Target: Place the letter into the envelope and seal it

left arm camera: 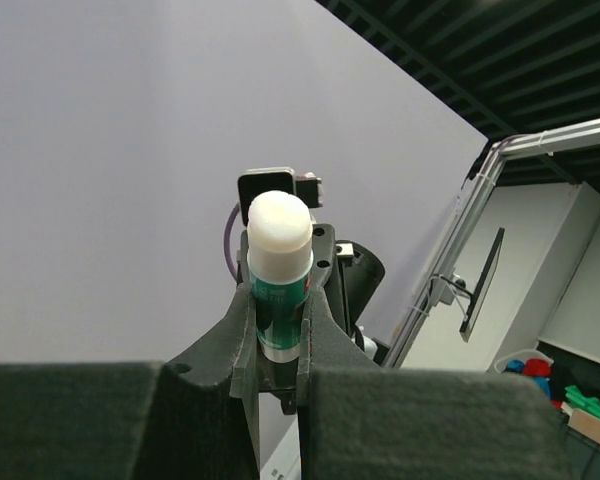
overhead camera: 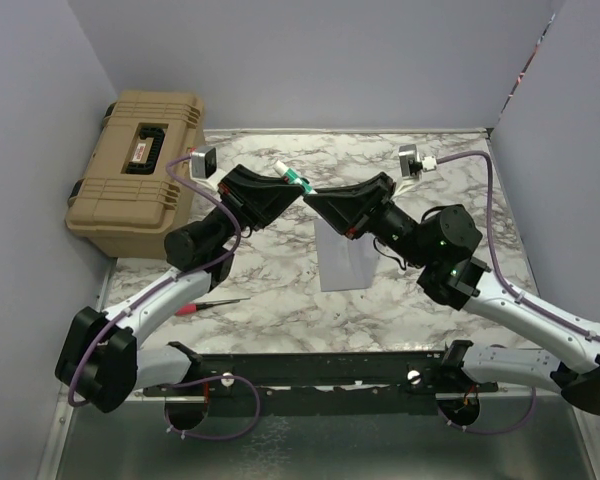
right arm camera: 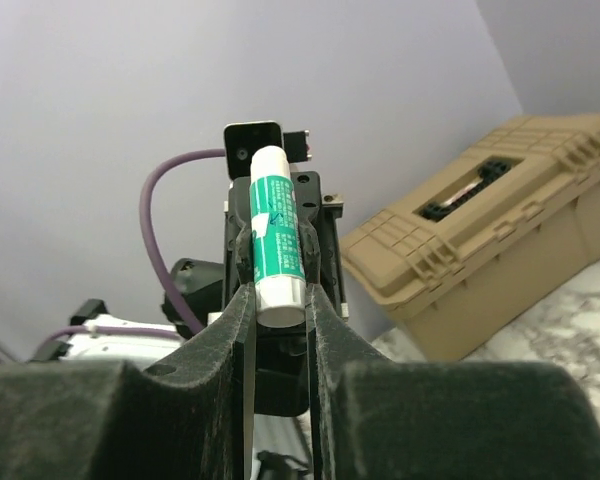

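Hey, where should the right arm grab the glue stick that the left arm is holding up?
Its white end under the green label, pinched across the round sides, coming from opposite the left end effector. That one clamps the labelled body of the glue stick, leaving this end exposed. The right end effector grips it now.

Walled work cell.
Lilac-grey walls [overhead camera: 320, 60] on three sides; veined marble tabletop [overhead camera: 280, 305]; tan hard case [overhead camera: 140, 175] at ten o'clock.

The left gripper [overhead camera: 294, 186] and right gripper [overhead camera: 314, 197] meet over the middle of the surface [overhead camera: 290, 312], jaws on one glue stick [overhead camera: 293, 177], barring the way down to the envelope [overhead camera: 345, 265]. A tan case [overhead camera: 138, 175] fills the far-left corner; the far right stands open.
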Robot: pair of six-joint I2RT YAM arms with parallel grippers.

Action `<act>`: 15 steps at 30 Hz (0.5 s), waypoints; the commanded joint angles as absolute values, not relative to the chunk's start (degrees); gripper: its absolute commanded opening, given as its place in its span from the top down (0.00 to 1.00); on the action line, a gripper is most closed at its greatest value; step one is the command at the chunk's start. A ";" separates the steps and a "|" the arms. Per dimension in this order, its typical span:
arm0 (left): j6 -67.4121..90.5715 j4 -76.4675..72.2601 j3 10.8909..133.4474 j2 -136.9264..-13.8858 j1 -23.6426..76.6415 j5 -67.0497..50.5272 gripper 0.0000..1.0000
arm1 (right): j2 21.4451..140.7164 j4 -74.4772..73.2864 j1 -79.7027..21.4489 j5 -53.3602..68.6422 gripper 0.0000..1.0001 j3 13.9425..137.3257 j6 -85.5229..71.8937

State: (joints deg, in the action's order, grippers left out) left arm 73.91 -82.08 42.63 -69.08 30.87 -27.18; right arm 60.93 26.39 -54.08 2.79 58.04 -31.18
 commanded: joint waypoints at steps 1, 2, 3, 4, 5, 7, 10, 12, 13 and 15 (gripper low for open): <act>77.86 -98.27 44.38 -70.25 30.76 -32.77 1.00 | 58.24 25.60 -51.70 -3.15 0.99 56.70 -47.82; 78.29 -99.02 44.38 -70.57 30.76 -32.86 1.00 | 58.52 25.80 -51.68 -2.54 0.99 56.27 -50.31; 78.63 -99.55 44.38 -70.87 30.74 -32.82 1.00 | 58.80 26.12 -51.68 -2.03 0.99 55.91 -53.17; 78.87 -100.06 44.43 -71.07 30.77 -32.86 1.00 | 59.06 27.31 -51.68 -1.24 0.99 55.26 -55.30; 79.11 -100.23 44.47 -71.30 30.75 -32.83 1.00 | 59.25 28.38 -51.68 -0.53 0.99 54.73 -56.77; 79.55 -100.28 44.47 -71.45 30.71 -32.53 1.00 | 59.41 29.64 -51.68 -0.35 0.99 54.69 -56.72; 80.88 -99.54 44.12 -71.42 30.70 -30.80 1.00 | 58.44 28.83 -51.68 -1.92 0.85 55.57 -44.93; 82.07 -98.29 43.16 -71.01 30.69 -28.65 1.00 | 57.68 27.61 -51.68 -3.34 0.63 56.20 -33.04; 82.81 -97.53 42.23 -70.69 30.75 -27.60 1.00 | 57.40 27.91 -51.68 -3.86 0.54 55.94 -25.98; 84.14 -94.75 41.28 -69.78 30.75 -25.56 1.00 | 57.42 30.70 -51.68 -0.93 0.43 54.65 -10.16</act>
